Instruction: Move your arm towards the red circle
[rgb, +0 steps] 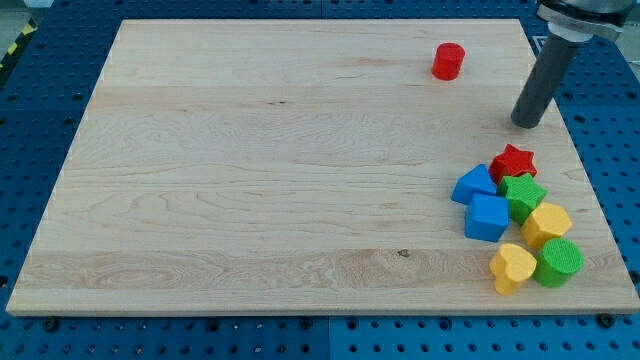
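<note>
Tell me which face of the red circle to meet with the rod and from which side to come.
No grip is possible; I can only push. My tip stands to the lower right of the red circle, apart from it. The block is round, so any side serves; its near lower-right wall is probably simplest to meet.

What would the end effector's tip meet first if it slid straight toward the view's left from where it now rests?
My tip would probably meet nothing: the red circle sits farther up, the red star below.
</note>
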